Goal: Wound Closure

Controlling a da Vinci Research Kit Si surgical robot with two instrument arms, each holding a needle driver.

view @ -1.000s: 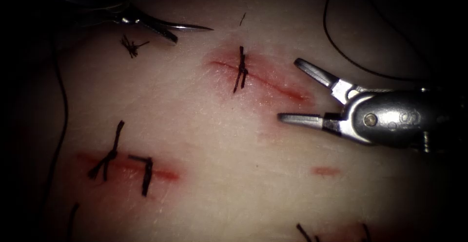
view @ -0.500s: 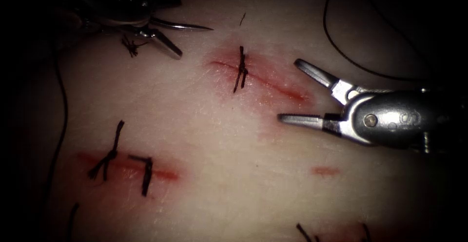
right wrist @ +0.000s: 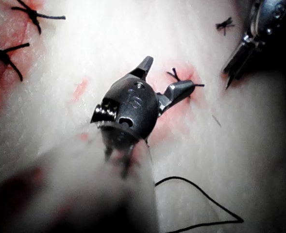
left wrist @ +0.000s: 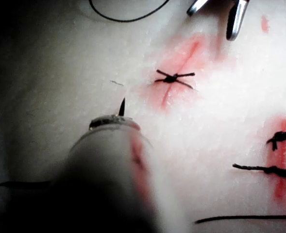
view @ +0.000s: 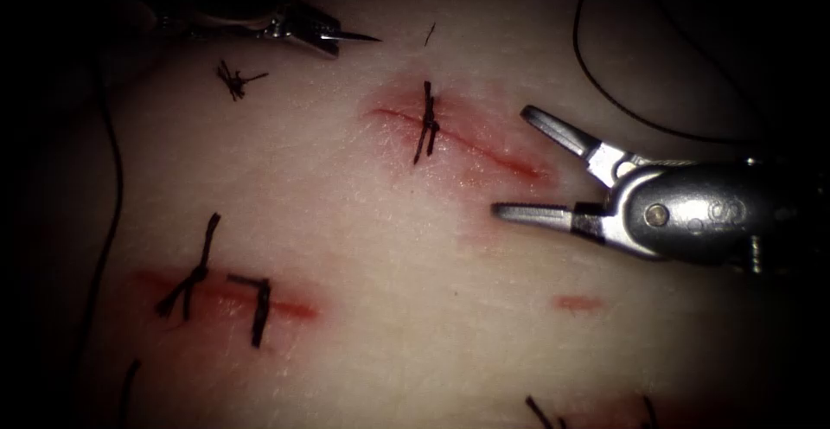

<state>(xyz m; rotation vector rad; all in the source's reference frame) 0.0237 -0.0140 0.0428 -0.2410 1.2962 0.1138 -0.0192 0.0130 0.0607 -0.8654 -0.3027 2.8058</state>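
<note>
- left gripper (view: 324, 38) far left of the cut (view: 467, 145), closed on the needle (view: 359, 37) near its tip, clear of the tissue (view: 389, 247)
- right gripper (view: 519, 165) spread wide, empty, at the cut's right end
- thread (view: 605, 92) loops far right

Dim endoscope view, edges falling into deep shadow.

The dark pointed tip of the curved steel needle (left wrist: 122, 106) is seen projecting past the blurred rounded end of the left arm's tool (left wrist: 114, 127), clear of the pale pork tissue (left wrist: 60, 73). Beyond it, a short reddened cut (left wrist: 179, 65) is crossed by a knotted black stitch (left wrist: 173, 78). A loop of thin black thread (left wrist: 126, 18) is laid on the tissue near the two open silver jaws of the right arm's tool (left wrist: 215, 12).
</note>
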